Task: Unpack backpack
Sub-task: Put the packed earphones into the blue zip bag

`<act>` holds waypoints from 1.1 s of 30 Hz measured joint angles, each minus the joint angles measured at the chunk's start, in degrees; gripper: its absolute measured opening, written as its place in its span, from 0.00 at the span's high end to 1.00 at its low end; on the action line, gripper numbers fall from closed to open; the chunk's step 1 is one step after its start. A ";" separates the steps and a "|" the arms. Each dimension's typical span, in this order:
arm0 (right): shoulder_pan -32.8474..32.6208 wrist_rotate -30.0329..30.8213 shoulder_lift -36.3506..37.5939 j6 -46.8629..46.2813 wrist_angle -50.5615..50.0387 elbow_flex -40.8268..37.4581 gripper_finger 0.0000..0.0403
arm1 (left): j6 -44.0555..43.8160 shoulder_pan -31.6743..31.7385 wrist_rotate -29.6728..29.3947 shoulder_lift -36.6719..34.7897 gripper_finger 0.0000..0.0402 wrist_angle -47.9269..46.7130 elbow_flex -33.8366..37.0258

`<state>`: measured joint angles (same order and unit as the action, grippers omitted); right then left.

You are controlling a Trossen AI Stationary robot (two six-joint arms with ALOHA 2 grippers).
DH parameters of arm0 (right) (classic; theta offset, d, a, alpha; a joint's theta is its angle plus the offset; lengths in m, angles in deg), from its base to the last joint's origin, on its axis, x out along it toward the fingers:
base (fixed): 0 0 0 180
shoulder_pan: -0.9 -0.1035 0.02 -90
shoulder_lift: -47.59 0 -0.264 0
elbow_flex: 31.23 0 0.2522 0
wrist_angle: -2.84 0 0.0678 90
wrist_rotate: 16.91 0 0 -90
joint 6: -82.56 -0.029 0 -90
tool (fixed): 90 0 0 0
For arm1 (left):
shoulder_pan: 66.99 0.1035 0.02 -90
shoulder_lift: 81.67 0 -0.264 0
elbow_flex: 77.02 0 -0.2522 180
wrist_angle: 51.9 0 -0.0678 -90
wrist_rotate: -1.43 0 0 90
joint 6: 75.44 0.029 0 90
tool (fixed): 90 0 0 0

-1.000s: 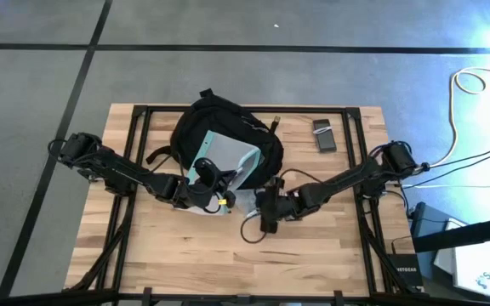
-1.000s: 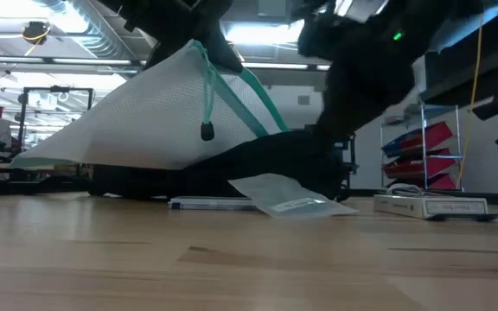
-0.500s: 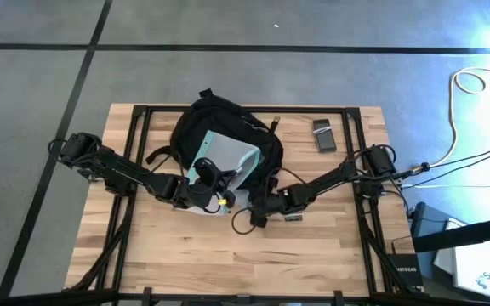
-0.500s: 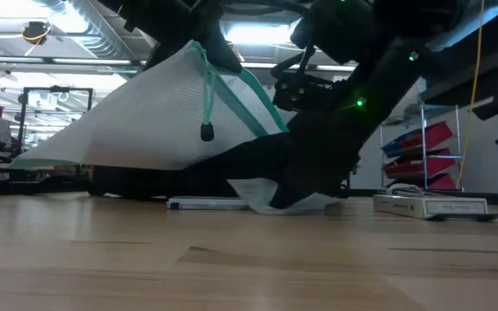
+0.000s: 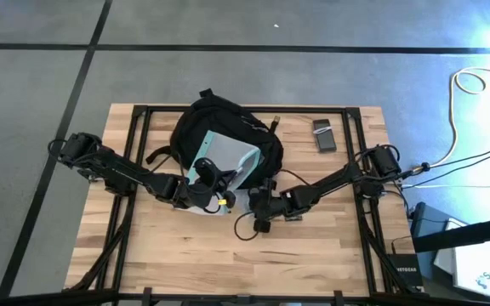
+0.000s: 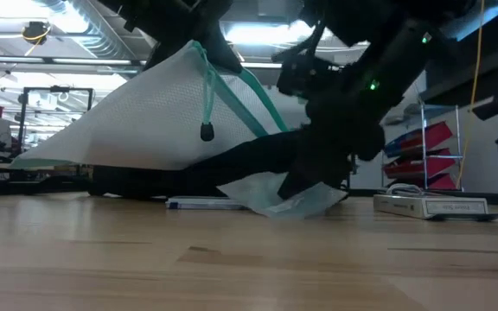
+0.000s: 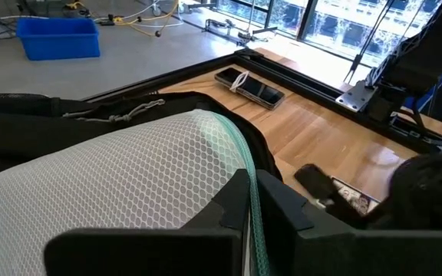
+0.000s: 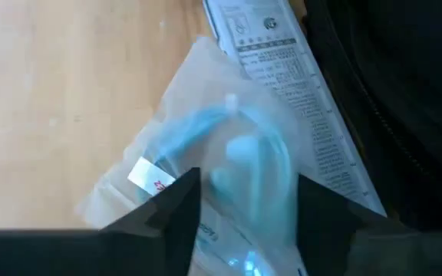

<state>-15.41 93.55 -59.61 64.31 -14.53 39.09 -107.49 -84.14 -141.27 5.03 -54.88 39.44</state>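
Note:
The black backpack lies at the table's far middle. Over its near side slants a white mesh pouch with a teal edge, which my left gripper is shut on. A small clear plastic bag with something blue inside lies on the wood just in front of the backpack, partly on a printed flat packet. My right gripper has come down on this bag, with a dark finger on each side of it. My left gripper pinches the pouch's teal edge between its two fingers, reaching in nearly level from the table's left. The pouch is held up tilted, with its far part against the backpack. My right gripper is closing on the clear bag across its middle, slanting down from the table's right. The bag is bunched between the fingers, one end raised and the rest on the table.
One flat dark device lies at the far right of the table, seen as a flat box in the low view. Black frame rails run along both table sides. Bare wood fills the near half.
My right gripper has come down and toward the table's left, onto the clear bag in front of the backpack. The bag, flat a second ago, is now bunched with one end raised. The pouch has not moved.

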 joint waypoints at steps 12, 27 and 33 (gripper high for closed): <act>-3.73 0.12 8.12 5.29 -0.01 0.07 0.98 | 0.11 0.00 0.02 -0.02 0.99 0.07 0.00; -6.18 27.27 25.01 7.99 -12.93 0.19 0.99 | -0.04 0.00 0.02 -0.02 0.99 0.13 0.00; 0.43 24.47 22.95 9.46 -12.84 0.26 0.99 | -0.31 0.00 0.00 -0.02 0.99 0.60 0.00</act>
<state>-14.98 118.03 -36.66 73.77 -27.37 39.34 -107.80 -84.14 -141.27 5.01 -54.28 39.44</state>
